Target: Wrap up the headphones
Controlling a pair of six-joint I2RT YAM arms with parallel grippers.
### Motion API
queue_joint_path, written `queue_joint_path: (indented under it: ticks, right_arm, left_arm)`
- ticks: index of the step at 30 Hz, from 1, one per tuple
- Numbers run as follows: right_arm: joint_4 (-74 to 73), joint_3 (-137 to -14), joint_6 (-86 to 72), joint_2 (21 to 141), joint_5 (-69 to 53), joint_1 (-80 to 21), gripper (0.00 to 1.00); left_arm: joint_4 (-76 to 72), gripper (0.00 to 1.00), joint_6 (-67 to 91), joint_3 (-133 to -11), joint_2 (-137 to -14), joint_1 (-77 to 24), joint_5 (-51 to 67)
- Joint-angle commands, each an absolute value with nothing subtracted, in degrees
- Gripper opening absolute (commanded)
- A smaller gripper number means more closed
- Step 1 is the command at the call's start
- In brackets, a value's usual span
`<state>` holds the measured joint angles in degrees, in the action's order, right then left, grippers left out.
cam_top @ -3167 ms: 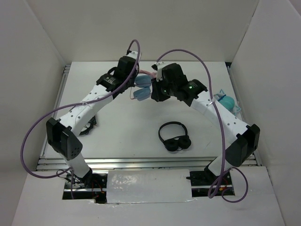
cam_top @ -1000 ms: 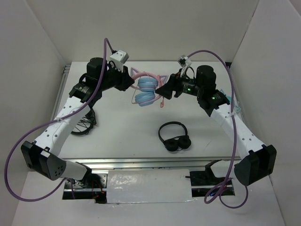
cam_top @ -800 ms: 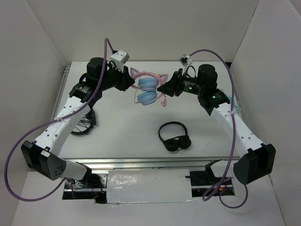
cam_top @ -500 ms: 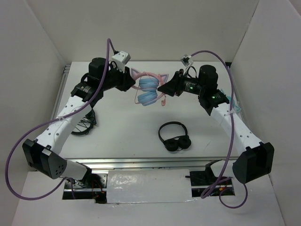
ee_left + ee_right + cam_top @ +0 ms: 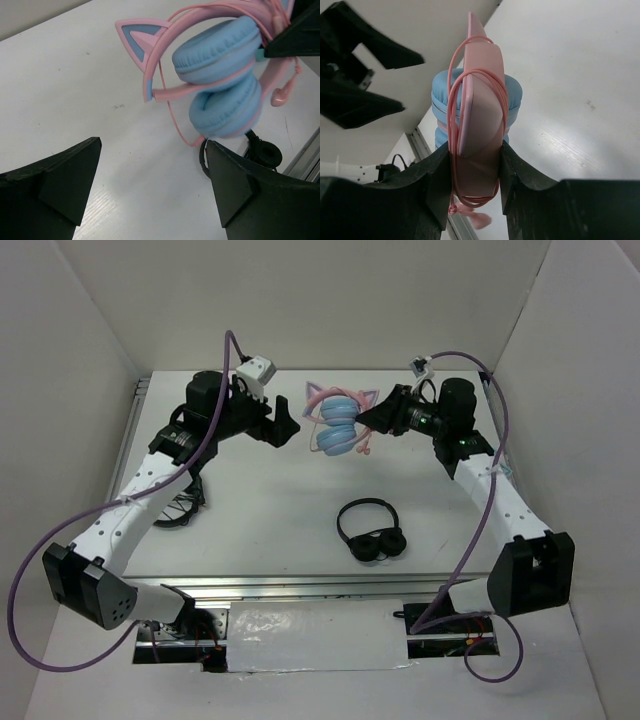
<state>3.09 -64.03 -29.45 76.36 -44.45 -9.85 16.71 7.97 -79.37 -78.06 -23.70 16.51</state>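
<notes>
Now that the left end effector (image 5: pixel 288 425) has been opened and drawn clear, the headphones (image 5: pixel 340 426) are held just to its right, above the table (image 5: pixel 280 515). Their band, wound with the cable (image 5: pixel 451 100), is gripped by the right end effector (image 5: pixel 373 420). Wrapping is judged nearly done.

The left pincer (image 5: pixel 288 426) now stands open and apart from the headphones (image 5: pixel 340 430). The right pincer (image 5: pixel 372 421) alone holds them, shifted rightward and farther back.

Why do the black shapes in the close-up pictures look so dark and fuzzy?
Left wrist view: the left gripper sits very close, dark and soft-edged; the headphones look sharper. Right wrist view: the right gripper likewise. Top view: even light, faint shadows.
</notes>
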Motion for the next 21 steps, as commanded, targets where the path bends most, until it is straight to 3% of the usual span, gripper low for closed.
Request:
queue_joint_path:
  ticks: [1, 12, 21]
  right_arm:
    - [9.84, -66.70, -31.73, 79.35, -44.38, -5.64, 0.00]
    - [20.46, -78.38, -36.82, 100.27, -39.47, 6.33, 0.00]
    - [22.42, -98.33, -42.10, 123.19, -34.29, 7.47, 0.00]
  left_arm:
    - [13.62, 0.99, 9.05, -79.98, -73.93, -23.91, 16.19]
    - [8.01, 0.99, 16.69, -59.18, -60.91, -19.78, 2.73]
    - [4.49, 0.99, 23.11, -47.99, -59.77, -8.54, 5.35]
